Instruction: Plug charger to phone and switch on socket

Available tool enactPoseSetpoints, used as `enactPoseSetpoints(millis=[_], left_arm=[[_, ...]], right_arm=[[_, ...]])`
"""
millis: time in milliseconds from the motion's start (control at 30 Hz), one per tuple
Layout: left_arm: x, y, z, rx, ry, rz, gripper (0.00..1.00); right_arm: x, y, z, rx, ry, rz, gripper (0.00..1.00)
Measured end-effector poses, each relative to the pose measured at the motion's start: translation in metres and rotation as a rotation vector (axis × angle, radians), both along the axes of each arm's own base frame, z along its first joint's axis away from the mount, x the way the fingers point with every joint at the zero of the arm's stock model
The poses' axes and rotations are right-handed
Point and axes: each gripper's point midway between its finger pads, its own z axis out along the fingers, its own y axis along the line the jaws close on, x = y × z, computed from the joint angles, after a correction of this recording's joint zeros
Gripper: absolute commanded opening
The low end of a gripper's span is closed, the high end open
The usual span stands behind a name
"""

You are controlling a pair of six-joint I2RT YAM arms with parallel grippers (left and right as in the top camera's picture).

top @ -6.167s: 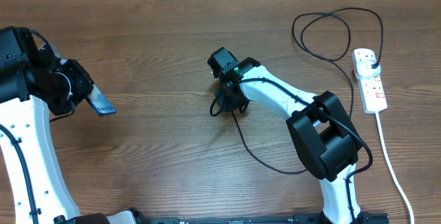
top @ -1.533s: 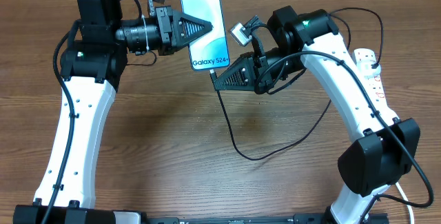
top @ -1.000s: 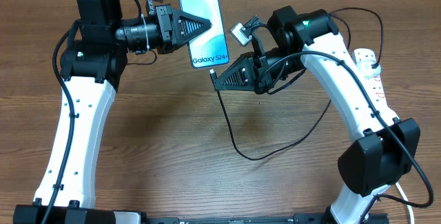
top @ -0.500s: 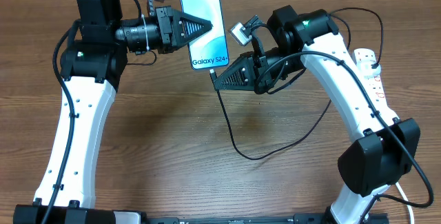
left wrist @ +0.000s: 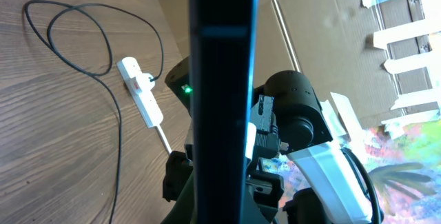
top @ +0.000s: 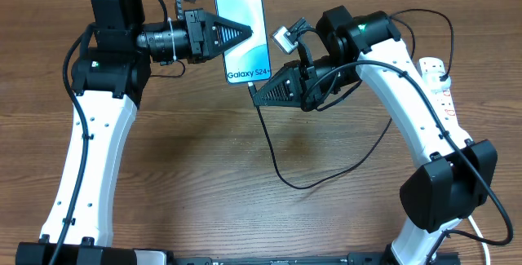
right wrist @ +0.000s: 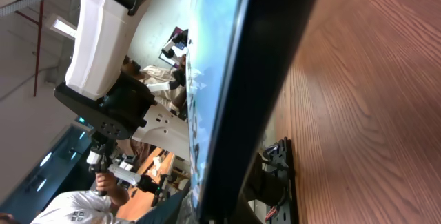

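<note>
Two claws of mine are clamped tight: the left claw [top: 243, 33] on the phone [top: 241, 4], the right claw [top: 256, 95] on the charger [top: 272, 157] just below that phone.

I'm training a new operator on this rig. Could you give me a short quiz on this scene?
1. Which gripper holds the phone?
2. The charger's plug sits: A) in the socket; B) in a box; C) under the phone.
3. True or false: the right gripper is at the phone's end nearest the "Galaxy S24+" text.
Key: 1 the left gripper; 2 A; 3 true.
</note>
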Motion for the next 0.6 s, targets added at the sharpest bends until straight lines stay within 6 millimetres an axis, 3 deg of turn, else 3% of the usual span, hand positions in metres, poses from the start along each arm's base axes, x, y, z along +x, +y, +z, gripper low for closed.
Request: enactPoseSetpoints(millis=[600], left_arm=[[0.006, 0.0019, -0.0017, 0.029, -0.056, 0.025, 0.04]], right_arm=[[0.0003, -0.0002, 0.0, 0.0, 0.0, -0.001, 0.04]])
